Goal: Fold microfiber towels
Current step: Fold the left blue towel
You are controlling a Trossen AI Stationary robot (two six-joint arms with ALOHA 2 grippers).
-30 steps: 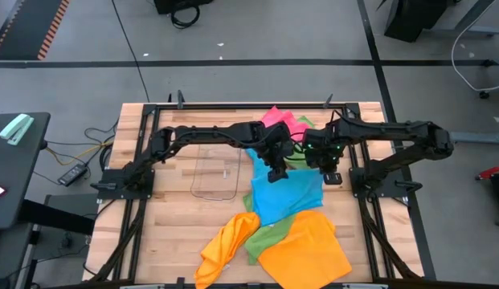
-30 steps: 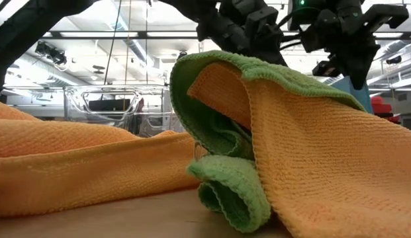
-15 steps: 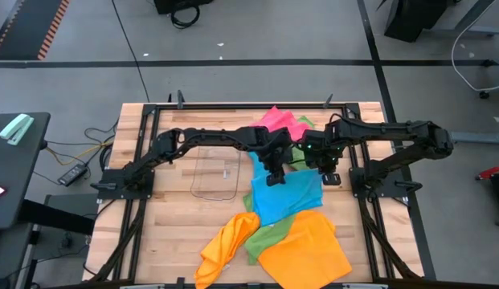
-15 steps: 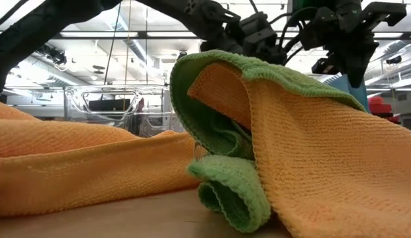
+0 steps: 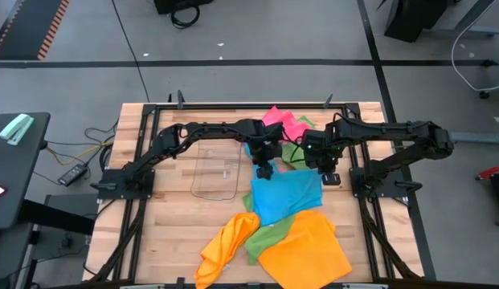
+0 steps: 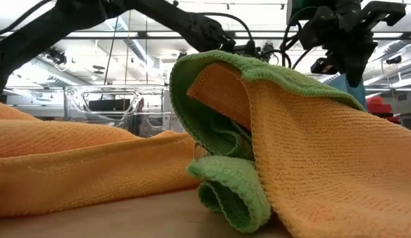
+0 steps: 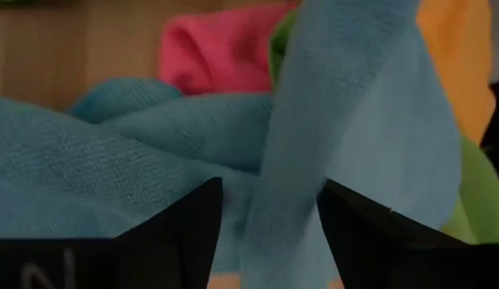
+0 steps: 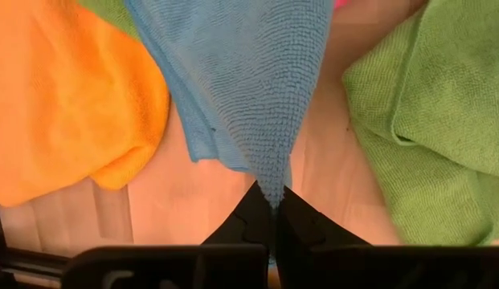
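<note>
- The work surface is a wooden table point(image 5: 173, 209) of pale planks, enclosed by a dark metal frame.
- The blue towel point(image 5: 285, 193) is a soft cloth with a fine woven nap. It lies spread near the middle of the table, rumpled toward the far edge and with one corner lifted.
- One orange towel point(image 5: 307, 249) lies mostly flat at the near edge, toward the right corner. A second orange towel point(image 5: 225, 245) is bunched into folds beside it, nearer the middle of that edge.
- A green towel point(image 5: 269, 234) shows between the two orange towels and partly under the blue towel. In the low view its ribbed green edge point(image 6: 231, 185) curls over the orange cloth.
- A pink towel point(image 5: 279, 122) lies crumpled at the far edge, with another green towel point(image 8: 426, 136) just beside it, folded in thick layers.
- A clear plastic tray point(image 5: 215, 172), rectangular with rounded corners, sits left of the towels.
- The right gripper point(image 8: 273, 210) is closed, pinching a pointed corner of the blue towel; the cloth hangs from that pinch.
- The left gripper point(image 7: 269, 221) stands with its fingers point(image 7: 185, 225) apart. A raised fold of the blue towel lies between them; whether the pads touch it cannot be told.
</note>
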